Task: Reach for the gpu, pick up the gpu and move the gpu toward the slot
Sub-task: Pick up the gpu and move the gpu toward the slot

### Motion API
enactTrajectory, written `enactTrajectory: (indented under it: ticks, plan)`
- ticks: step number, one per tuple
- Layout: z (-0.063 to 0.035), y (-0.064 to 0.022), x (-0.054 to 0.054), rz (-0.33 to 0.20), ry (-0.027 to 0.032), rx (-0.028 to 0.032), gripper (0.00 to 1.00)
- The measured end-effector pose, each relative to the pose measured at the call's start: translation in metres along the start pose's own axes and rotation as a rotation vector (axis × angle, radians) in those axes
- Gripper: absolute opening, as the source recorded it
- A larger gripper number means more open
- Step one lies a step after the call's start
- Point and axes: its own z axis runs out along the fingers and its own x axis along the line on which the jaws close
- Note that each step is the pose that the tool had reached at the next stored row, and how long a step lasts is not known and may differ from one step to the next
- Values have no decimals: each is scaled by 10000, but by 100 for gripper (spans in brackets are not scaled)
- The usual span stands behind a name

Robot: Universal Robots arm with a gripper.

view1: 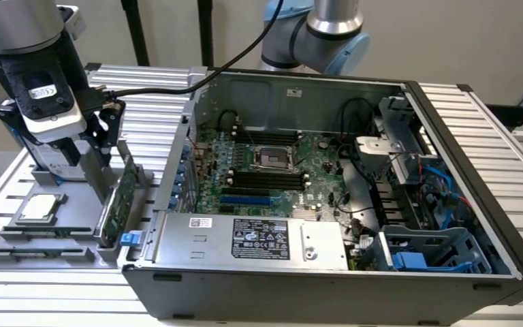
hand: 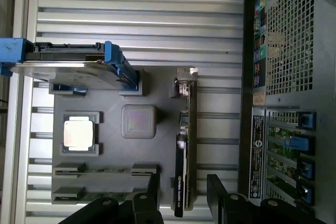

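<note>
Green on its face and dark along its edge, the thin flat gpu card with a silver metal end bracket (hand: 185, 129) is standing upright on its long edge in the grey moulded fixture tray (hand: 113, 153), which is resting on the ribbed aluminium table (hand: 131, 14) just beside the open black computer case (view1: 334, 300); the black two-fingered claw (hand: 184, 179) is hanging directly over the end of the gpu away from the bracket, its fingers (hand: 153, 190) spread wide and straddling the card with a gap showing on each side, gripping nothing; in the exterior view the claw (view1: 109, 151) is sitting just above the gpu (view1: 116, 204); a square silver processor chip (hand: 79, 133) and a silver boxy hard drive with blue rails (hand: 73, 69) are sitting elsewhere in the tray, well apart from the claw; white lettering is running along the gpu's dark edge near the claw, too small to read; a dark printed label is showing on the silver power supply box (view1: 252, 238) inside the case, its text also illegible.
</note>
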Motion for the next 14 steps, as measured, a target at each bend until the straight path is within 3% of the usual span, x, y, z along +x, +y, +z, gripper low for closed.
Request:
enactTrajectory:
  ticks: [3, 14]
  plan:
    - [10, 0, 0, 0, -2, 0, 48]
    - [210, -7, 20, 3, -2, 1, 48]
